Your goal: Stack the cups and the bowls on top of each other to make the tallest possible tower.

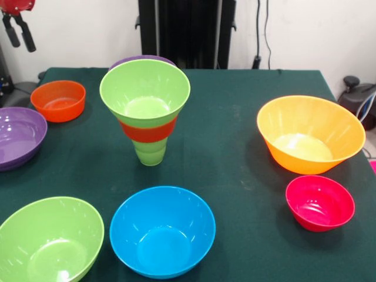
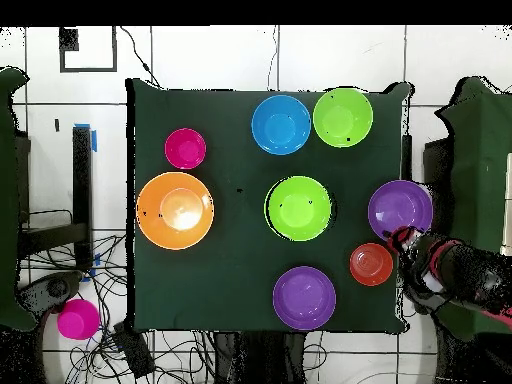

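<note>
The tower (image 1: 145,111) stands mid-table: a slim light-green cup (image 1: 150,154) at the base, an orange-red bowl around it, and a lime-green bowl (image 1: 145,91) on top. From above it shows as a green disc (image 2: 299,208). My gripper (image 1: 22,44) hangs above the table's far left corner, open and empty, well apart from the tower. In the overhead view the arm (image 2: 440,268) reaches in from the right, by the small orange-red bowl (image 2: 371,264).
Loose bowls ring the tower: small orange-red (image 1: 57,101), purple (image 1: 16,136) at the left edge, purple (image 1: 142,59) behind the tower, lime-green (image 1: 50,241), blue (image 1: 161,232), large orange (image 1: 310,134), pink-red (image 1: 320,202). A pink object (image 2: 78,319) lies off the table.
</note>
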### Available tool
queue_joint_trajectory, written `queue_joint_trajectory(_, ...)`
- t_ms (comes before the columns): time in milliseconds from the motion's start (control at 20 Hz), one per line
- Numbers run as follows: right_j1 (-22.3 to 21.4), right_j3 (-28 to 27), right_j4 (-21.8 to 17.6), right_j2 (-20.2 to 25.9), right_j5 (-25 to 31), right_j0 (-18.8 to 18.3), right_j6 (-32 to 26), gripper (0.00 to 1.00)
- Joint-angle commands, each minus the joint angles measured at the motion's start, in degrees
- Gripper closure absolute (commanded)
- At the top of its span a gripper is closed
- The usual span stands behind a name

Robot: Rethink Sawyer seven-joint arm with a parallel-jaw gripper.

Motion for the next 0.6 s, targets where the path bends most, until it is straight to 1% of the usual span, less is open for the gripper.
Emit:
queue_joint_trajectory(50, 2.35, 1.43, -3.66, 2.51, -1.17, 2.33, -8.84, 0.00)
queue_joint_trajectory(200, 1.73, 1.35, -3.15, 3.37, -1.26, 2.50, -8.85, 0.00)
queue_joint_trajectory(400, 0.15, 2.17, -1.50, 3.62, -2.32, 4.63, -4.92, 0.00)
queue_joint_trajectory(450, -0.22, 1.81, -1.03, 3.72, -2.33, 5.43, -4.01, 0.00)
queue_joint_trajectory(500, -0.60, -0.06, -0.39, 3.89, -0.88, 6.64, -3.75, 0.00)
queue_joint_trajectory(600, -1.67, -1.99, 0.79, 3.88, 1.28, 8.27, -2.97, 0.00)
